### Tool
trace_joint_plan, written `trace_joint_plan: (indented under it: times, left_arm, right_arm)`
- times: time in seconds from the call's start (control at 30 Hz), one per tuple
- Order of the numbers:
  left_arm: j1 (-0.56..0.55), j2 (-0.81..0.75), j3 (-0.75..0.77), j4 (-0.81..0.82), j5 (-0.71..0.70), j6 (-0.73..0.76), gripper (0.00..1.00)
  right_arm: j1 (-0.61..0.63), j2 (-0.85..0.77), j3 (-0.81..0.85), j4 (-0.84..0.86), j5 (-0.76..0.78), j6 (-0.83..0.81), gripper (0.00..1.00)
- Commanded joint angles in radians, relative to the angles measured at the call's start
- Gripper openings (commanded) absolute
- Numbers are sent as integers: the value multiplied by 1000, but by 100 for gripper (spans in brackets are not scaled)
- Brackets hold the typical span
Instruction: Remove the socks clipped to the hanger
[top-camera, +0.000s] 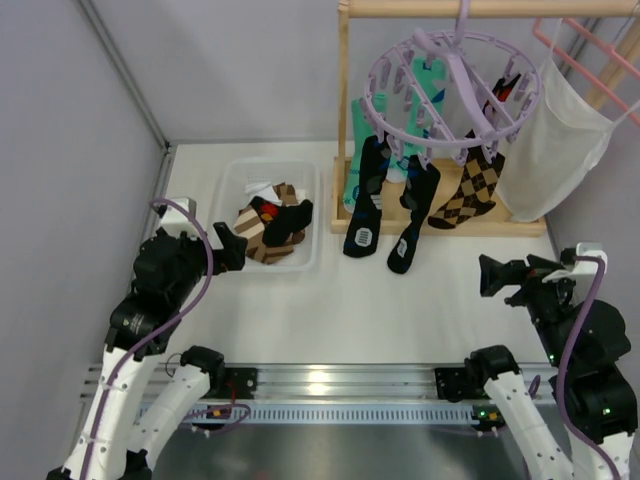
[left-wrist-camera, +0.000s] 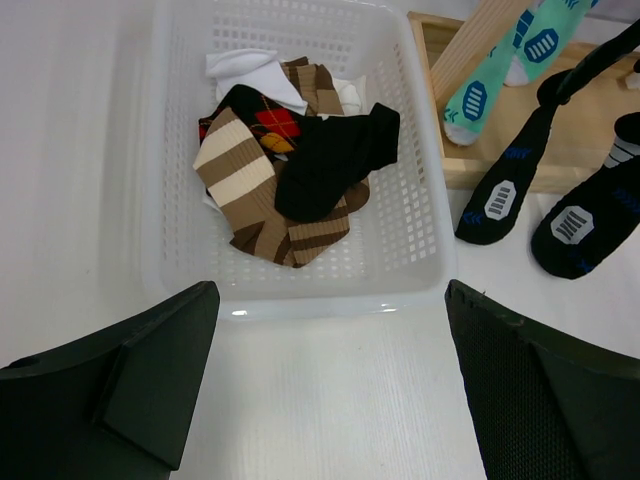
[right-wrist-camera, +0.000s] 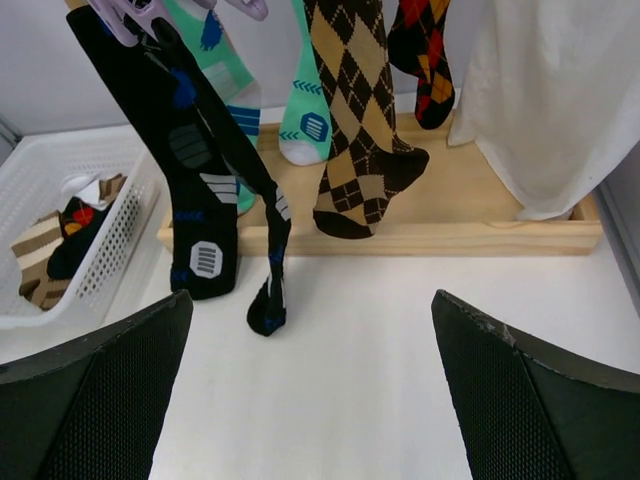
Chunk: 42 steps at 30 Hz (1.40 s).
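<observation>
Hanging socks (top-camera: 365, 205), hanger (top-camera: 452, 85), grippers open

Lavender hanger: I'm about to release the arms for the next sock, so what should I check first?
1. Left gripper open, nothing held: ok.
2. Right gripper open, nothing held: ok.
3. Socks to remove on the hanger: ok, black socks and an argyle sock hang from its clips.
4. Nothing lying between right gripper and argyle sock: ok.
5. Basket has room: ok, only partly filled.
6. Mesh bag apart from argyle sock: cannot tell.
</observation>
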Motion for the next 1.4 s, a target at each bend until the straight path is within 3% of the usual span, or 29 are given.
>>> trace_joint_plan:
  times: [0.0, 0.27, 0.43, 0.6, 0.7, 0.8, 1.2, 1.3, 1.37]
  left_arm:
    - [6, 6, -9, 56, 14, 5, 98]
    - [4, 14, -11, 56, 26, 4, 98]
    - [4, 14, -13, 56, 35, 4, 98]
    - [4, 14, -17, 57, 55, 2, 98]
    - [4, 17, -17, 59, 63, 2, 98]
    - [4, 21, -17, 57, 63, 2, 98]
    - [4, 20, -22, 60, 100, 3, 98]
    - [4, 20, -20, 59, 92, -1, 98]
    - [4, 26, -17, 59, 80, -4, 98]
  right_arm:
    - [-5, 16, -18, 55, -31, 26, 99]
    - [-5, 59, -131, 177, -238, 67, 99]
    - [-5, 105, -267, 470, -387, 60, 100]
    - [-6, 270, -294, 558, -370, -37, 100]
    - [-6, 352, -341, 731, -412, -5, 99]
    - [-8, 441, -412, 920, -360, 14, 99]
    - [27, 869, -568, 1459, -300, 31, 84]
    - [37, 944, -607, 1579, -300, 52, 77]
    - [49, 1001, -616, 1673, -307, 48, 66]
